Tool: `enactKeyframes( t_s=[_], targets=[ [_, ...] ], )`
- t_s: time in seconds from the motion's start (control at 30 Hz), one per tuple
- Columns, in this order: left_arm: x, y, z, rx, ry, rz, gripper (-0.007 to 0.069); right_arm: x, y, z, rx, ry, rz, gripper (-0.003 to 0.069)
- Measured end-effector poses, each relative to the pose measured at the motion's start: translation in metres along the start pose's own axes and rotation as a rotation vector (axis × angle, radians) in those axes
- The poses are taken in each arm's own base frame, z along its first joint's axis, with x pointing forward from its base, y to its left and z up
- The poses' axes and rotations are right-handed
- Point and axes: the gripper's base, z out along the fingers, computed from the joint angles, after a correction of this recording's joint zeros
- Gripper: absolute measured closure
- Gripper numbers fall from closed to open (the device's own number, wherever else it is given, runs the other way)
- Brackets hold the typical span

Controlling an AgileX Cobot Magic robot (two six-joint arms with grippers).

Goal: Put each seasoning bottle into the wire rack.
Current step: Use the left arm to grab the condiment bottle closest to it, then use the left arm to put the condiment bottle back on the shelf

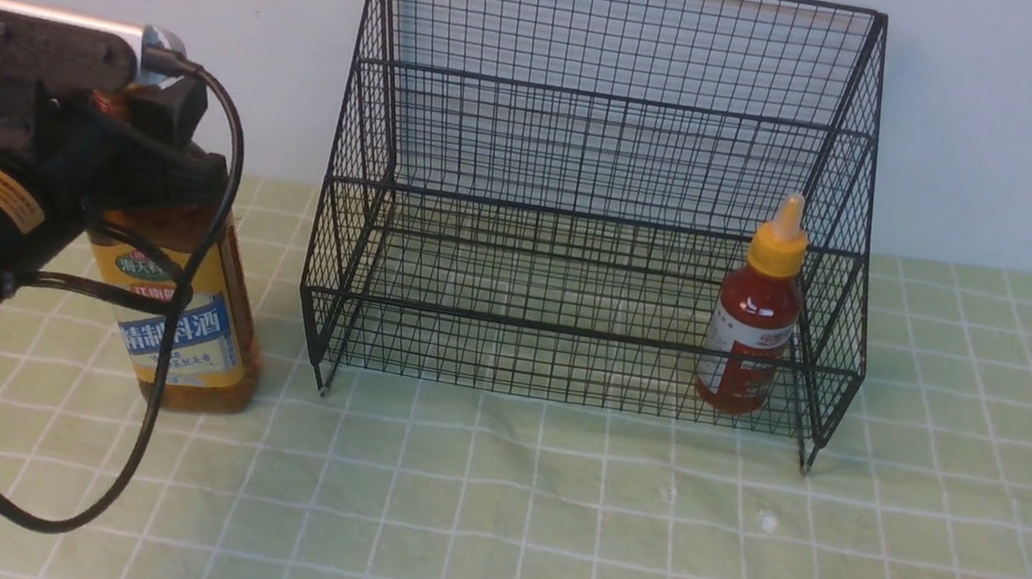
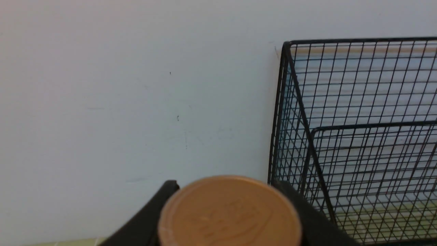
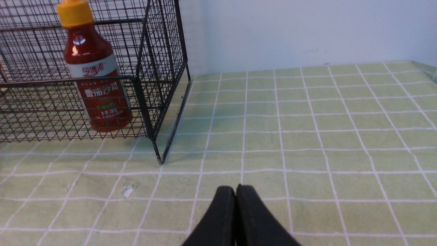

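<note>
Your left gripper (image 2: 229, 205) is gripping the amber, yellow-blue-labelled bottle (image 1: 186, 324); your right gripper (image 3: 236, 198) is staying closed.Your left gripper (image 2: 229, 205) is gripping the tan-capped amber bottle (image 1: 186, 324), showing its yellow-blue label; your right gripper (image 3: 236, 198) is pressing its fingertips together.

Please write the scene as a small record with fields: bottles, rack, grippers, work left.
red bottle: inside rack, near its right end
amber bottle: outside rack, to its left
rack: black wire, against the wall
left gripper: jaws either side of amber bottle's top; firm grip unclear
right gripper: shut, holding nothing
work left: amber bottle into rack
</note>
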Motion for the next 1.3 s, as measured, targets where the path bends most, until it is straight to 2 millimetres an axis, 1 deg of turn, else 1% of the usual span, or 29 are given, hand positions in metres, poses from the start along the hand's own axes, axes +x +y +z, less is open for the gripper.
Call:
enactKeyframes(
  t_s=[0.17,0.27,0.3,0.33,0.37,0.4,0.53,0.57,0.6,0.63,0.73,0.77,0.83,0.9,0.93,0.97,1.0,1.03,1.07,1.1,1.13,1.17,1.27,1.3],
  targets=[
    [-0.015,-0.001,-0.002,-0.008,0.064,0.04,0.0323,0.0,0.0,0.0,0.0,0.0,0.0,0.0673],
    [-0.045,-0.001,-0.003,-0.026,0.057,0.056,0.0323,0.0,0.0,0.0,0.0,0.0,0.0,0.0673],
    [-0.064,-0.001,-0.002,-0.03,0.022,0.063,0.0323,0.0,0.0,0.0,0.0,0.0,0.0,0.0673],
    [-0.064,-0.001,-0.002,-0.03,0.025,0.063,0.0323,0.0,0.0,0.0,0.0,0.0,0.0,0.0673],
    [-0.095,-0.003,-0.001,-0.035,-0.04,0.068,0.0323,0.0,0.0,0.0,0.0,0.0,0.0,0.0673],
    [-0.104,-0.003,-0.001,-0.037,-0.056,0.068,0.0323,0.0,0.0,0.0,0.0,0.0,0.0,0.0673],
    [-0.162,-0.007,0.0,-0.039,-0.174,0.027,0.0323,0.0,0.0,0.0,0.0,0.0,0.0,0.0673],
    [-0.164,-0.007,0.001,-0.038,-0.178,0.026,0.0323,0.0,0.0,0.0,0.0,0.0,0.0,0.0673],
    [-0.18,-0.011,0.003,-0.03,-0.209,0.006,0.0323,0.0,0.0,0.0,0.0,0.0,0.0,0.0673],
    [-0.189,-0.015,0.004,-0.019,-0.229,-0.01,0.0324,0.0,0.0,0.0,0.0,0.0,0.0,0.0673],
    [-0.21,-0.035,0.013,0.038,-0.263,-0.06,0.0324,0.0,0.0,0.0,0.0,0.0,0.0,0.0673],
    [-0.21,-0.04,0.017,0.05,-0.261,-0.064,0.0324,0.0,0.0,0.0,0.0,0.0,0.0,0.0673],
    [-0.214,-0.058,0.025,0.095,-0.258,-0.061,0.0324,0.0,0.0,0.0,0.0,0.0,0.0,0.0673],
    [-0.21,-0.075,0.037,0.134,-0.241,-0.054,0.0324,0.0,0.0,0.0,0.0,0.0,0.0,0.0673],
    [-0.204,-0.085,0.047,0.153,-0.222,-0.055,0.0324,0.0,0.0,0.0,0.0,0.0,0.0,0.0673],
    [-0.205,-0.086,0.047,0.155,-0.226,-0.05,0.0324,0.0,0.0,0.0,0.0,0.0,0.0,0.0673],
    [-0.195,-0.097,0.06,0.171,-0.207,-0.04,0.0324,0.0,0.0,0.0,0.0,0.0,0.0,0.0673],
    [-0.191,-0.103,0.066,0.18,-0.201,-0.037,0.0324,0.0,0.0,0.0,0.0,0.0,0.0,0.0673],
    [-0.186,-0.108,0.073,0.183,-0.192,-0.036,0.0324,0.0,0.0,0.0,0.0,0.0,0.0,0.0673],
    [-0.184,-0.108,0.074,0.181,-0.188,-0.036,0.0324,0.0,0.0,0.0,0.0,0.0,0.0,0.0673],
    [-0.173,-0.114,0.085,0.181,-0.174,-0.041,0.0324,0.0,0.0,0.0,0.0,0.0,0.0,0.0673],
    [-0.167,-0.117,0.091,0.177,-0.163,-0.046,0.0324,0.0,0.0,0.0,0.0,0.0,0.0,0.0673],
    [-0.157,-0.119,0.099,0.161,-0.147,-0.053,0.0324,0.0,0.0,0.0,0.0,0.0,0.0,0.0673],
    [-0.151,-0.119,0.104,0.152,-0.134,-0.051,0.0324,0.0,0.0,0.0,0.0,0.0,0.0,0.0673]
  ],
)
